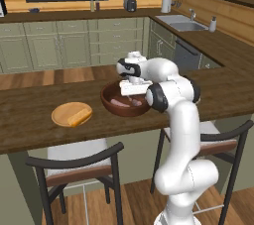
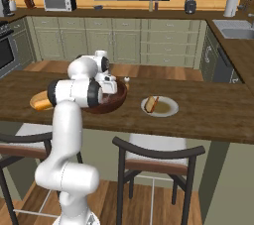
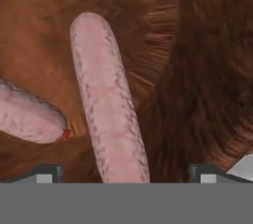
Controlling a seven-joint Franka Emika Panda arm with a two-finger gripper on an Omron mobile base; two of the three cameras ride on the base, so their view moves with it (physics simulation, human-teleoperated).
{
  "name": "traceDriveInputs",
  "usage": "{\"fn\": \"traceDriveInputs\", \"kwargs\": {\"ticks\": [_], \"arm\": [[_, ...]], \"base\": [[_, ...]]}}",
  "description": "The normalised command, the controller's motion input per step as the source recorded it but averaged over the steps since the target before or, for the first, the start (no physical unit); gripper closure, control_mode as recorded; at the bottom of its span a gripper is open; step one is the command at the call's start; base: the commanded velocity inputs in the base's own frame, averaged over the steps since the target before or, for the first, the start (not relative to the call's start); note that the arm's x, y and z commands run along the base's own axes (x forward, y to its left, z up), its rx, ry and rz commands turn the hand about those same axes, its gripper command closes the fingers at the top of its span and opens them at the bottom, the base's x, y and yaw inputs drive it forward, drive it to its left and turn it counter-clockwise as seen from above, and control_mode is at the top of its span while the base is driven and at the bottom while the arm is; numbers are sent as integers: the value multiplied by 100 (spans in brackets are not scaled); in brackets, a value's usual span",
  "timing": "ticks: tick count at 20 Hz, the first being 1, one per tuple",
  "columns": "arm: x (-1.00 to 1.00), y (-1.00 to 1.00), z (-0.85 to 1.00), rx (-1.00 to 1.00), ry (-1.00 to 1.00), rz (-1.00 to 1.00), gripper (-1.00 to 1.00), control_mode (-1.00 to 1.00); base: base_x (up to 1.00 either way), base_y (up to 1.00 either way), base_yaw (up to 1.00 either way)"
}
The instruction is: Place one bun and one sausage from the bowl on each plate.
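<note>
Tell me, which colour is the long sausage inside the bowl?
Pale pink, with a faint whitish mottled pattern. The sausage shows best in the hand view, lying in the dark reddish-brown bowl.

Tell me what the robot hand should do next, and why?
Probably lower a little and close on the long pink sausage. The gripper is open inside the dark reddish-brown wooden bowl, straddling it, and the light tan wooden plate has only a bun.

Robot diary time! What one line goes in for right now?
end effector open, inside bowl | straddling sausage | tan plate: bun only | grey plate: bun only
</note>
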Motion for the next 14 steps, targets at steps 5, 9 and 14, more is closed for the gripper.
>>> {"fn": "traceDriveInputs", "kwargs": {"ticks": [5,9,14], "arm": [[-61,0,-17,0,0,0,-100,-100],[-45,-9,-16,1,0,0,-100,-100],[-4,-6,-10,0,0,0,-100,-100]], "base": [[0,0,0],[0,0,0],[0,0,0]]}}
